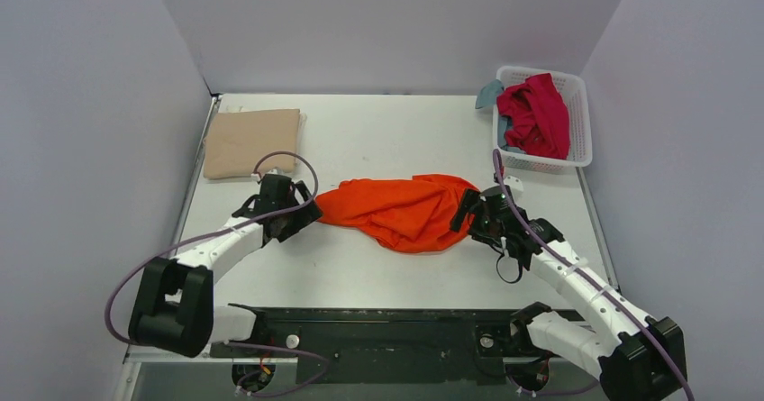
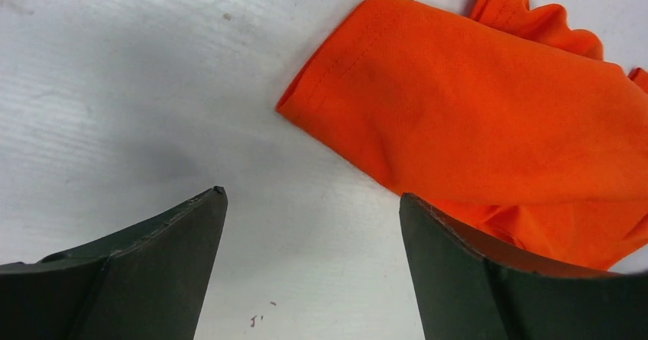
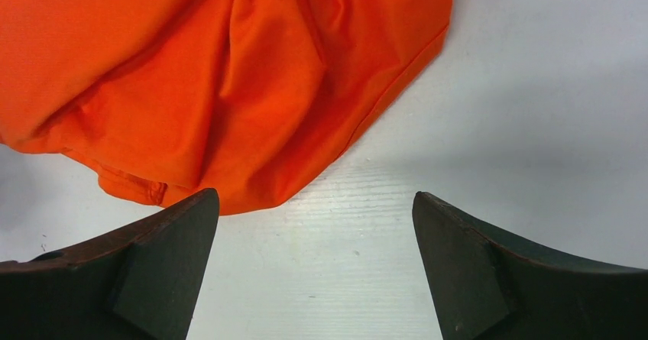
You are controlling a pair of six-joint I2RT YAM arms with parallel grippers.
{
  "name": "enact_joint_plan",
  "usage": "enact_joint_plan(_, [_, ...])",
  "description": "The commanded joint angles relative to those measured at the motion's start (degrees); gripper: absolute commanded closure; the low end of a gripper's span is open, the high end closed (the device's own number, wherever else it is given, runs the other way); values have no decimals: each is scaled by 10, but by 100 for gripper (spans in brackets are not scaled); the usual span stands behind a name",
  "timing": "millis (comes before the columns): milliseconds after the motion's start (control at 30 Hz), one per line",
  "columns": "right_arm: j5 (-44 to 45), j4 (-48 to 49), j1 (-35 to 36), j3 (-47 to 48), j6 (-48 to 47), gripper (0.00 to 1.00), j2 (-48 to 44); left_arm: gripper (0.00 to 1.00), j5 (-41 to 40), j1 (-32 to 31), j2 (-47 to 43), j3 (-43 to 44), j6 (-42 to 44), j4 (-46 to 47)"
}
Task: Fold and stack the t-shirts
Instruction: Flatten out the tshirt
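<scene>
A crumpled bright orange t-shirt (image 1: pixel 401 208) lies in the middle of the table. My left gripper (image 1: pixel 302 216) is open at its left end; in the left wrist view (image 2: pixel 313 199) a hemmed sleeve end of the orange shirt (image 2: pixel 489 118) lies just ahead and to the right, with bare table between the fingers. My right gripper (image 1: pixel 467 210) is open at the shirt's right end; in the right wrist view (image 3: pixel 315 195) the orange shirt (image 3: pixel 221 80) lies ahead left, its edge beside the left finger (image 3: pixel 164 256). A folded tan t-shirt (image 1: pixel 252 141) lies at the far left.
A white lattice basket (image 1: pixel 580 113) at the far right corner holds a crimson red t-shirt (image 1: pixel 538 115), with grey-blue cloth (image 1: pixel 489 94) hanging over its left rim. Grey walls enclose the table on three sides.
</scene>
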Motion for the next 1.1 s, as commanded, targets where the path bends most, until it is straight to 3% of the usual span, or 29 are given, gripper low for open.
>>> enact_joint_plan(0, [-7,24,4,-10,43,8,19,7,24,4,78,60,37,57])
enact_joint_plan(233, [-19,54,4,-6,57,8,61,10,33,4,168,86,48,77])
enact_joint_plan(433, [-25,68,4,-9,62,9,86,34,53,3,228,102,48,107])
enact_joint_plan(500, [-21,72,5,-7,62,10,93,62,67,3,251,115,50,111])
enact_joint_plan(533, [-18,74,5,-6,60,11,96,92,76,3,261,119,51,114])
enact_joint_plan(567, [-14,74,5,-2,59,13,105,97,78,3,263,123,51,116])
enact_joint_plan(1067, [2,111,4,97,39,43,294,100,57,2,137,51,51,143])
